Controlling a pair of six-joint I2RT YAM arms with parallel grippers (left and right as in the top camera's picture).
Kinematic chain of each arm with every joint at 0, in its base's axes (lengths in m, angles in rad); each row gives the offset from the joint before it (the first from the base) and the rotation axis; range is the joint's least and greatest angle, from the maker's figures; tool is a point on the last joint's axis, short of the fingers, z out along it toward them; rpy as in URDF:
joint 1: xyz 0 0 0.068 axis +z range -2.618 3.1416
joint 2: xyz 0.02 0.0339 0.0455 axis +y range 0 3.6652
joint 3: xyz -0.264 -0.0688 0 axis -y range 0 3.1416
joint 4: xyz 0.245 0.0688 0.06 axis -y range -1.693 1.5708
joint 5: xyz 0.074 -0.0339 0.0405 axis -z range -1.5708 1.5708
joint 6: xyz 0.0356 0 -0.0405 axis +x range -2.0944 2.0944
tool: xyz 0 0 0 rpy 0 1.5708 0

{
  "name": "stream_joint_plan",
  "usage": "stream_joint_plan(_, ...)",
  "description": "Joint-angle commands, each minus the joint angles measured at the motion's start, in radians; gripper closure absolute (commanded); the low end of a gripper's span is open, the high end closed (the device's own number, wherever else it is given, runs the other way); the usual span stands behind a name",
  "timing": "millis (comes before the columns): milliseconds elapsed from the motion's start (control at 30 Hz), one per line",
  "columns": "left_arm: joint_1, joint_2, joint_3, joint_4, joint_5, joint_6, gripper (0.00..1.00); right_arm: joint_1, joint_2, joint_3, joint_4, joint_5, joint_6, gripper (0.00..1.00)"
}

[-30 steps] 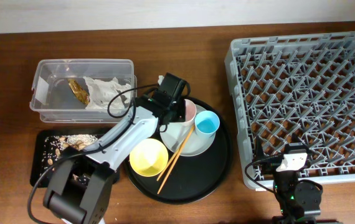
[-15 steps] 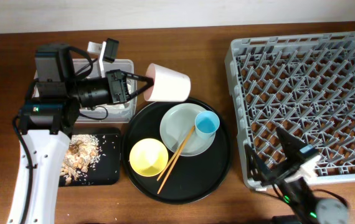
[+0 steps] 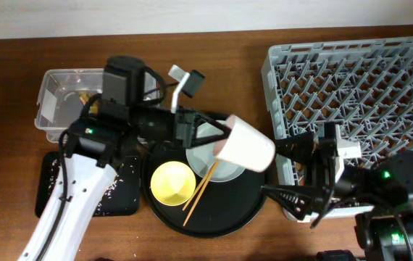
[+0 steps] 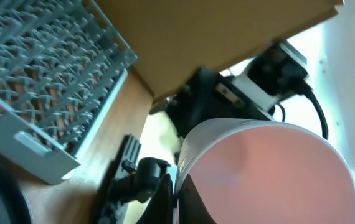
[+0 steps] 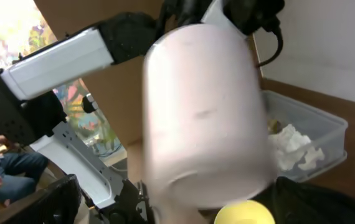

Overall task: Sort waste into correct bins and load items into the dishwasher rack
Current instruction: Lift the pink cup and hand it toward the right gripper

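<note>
Gripping pink cup [image 3: 244, 148] by rim, left tool [image 3: 216, 139] offers it to wide-open right tool [image 3: 273, 168], prob for handoff nr rack [image 3: 351, 72].

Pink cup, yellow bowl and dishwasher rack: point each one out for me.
pink cup [image 3: 245, 148]: overhead view, on its outer side wall.
yellow bowl [image 3: 172, 183]: overhead view, centre of its inside.
dishwasher rack [image 3: 366, 94]: overhead view, bare peg lattice near the middle.
</note>
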Motion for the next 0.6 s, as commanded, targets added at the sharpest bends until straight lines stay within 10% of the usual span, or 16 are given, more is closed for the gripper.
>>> stream_joint_plan(0,-0.051,0.002,0.003,0.004,-0.046,0.020,1.00,0.000,0.047,0.018,0.018,-0.047,-0.010,0.02)
stream_joint_plan(167,-0.072,0.002,0.003,0.004,-0.063,0.020,1.00,0.035,0.063,0.018,0.185,-0.076,0.051,0.21)
stream_joint_plan(567,-0.083,0.002,0.003,0.025,-0.089,0.019,1.00,0.035,0.068,0.014,0.063,-0.122,0.043,0.21)
